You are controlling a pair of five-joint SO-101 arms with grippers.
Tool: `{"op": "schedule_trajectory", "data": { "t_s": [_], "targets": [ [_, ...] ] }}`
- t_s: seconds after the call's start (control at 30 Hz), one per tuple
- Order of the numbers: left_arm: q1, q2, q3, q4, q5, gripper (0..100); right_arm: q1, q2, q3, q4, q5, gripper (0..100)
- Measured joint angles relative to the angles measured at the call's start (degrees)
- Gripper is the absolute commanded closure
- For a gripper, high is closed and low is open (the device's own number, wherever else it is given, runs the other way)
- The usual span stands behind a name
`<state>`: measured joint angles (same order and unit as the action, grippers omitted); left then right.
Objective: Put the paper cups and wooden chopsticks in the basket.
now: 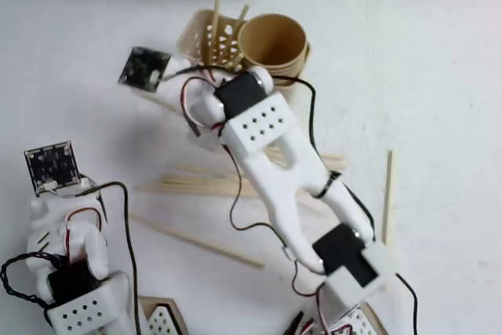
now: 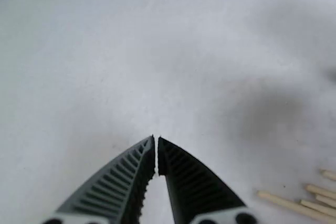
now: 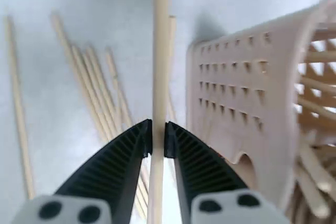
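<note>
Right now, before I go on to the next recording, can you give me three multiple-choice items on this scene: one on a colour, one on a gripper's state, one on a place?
1. What colour is the cup?
A. brown
B. white
C. blue

2. The right gripper, beside the basket, is:
A. open and empty
B. shut on a chopstick
C. shut on the cup

3. The left gripper hangs over:
A. the cup
B. the basket
C. bare table

Answers:
1 A, since the high view shows it brown inside and out.
2 B, since in the right wrist view the jaws press on a stick that runs between them.
3 C, since the left wrist view has plain table surface beyond the closed tips.
</note>
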<state>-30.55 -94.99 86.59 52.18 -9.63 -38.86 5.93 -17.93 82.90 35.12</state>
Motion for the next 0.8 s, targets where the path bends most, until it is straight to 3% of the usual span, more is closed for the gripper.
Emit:
{"op": "schedule_trajectory", "data": {
  "t_s": [0.33, 0.8],
  "targets": [
    [0.00, 0.00, 0.00, 0.00, -0.18, 97, -0.35, -9.49, 0.00, -11.78, -12.66, 98.0],
    [0.00, 0.00, 0.00, 0.00, -0.18, 97, -4.57, -16.26, 0.00, -31.47, -18.55, 98.0]
  ]
}}
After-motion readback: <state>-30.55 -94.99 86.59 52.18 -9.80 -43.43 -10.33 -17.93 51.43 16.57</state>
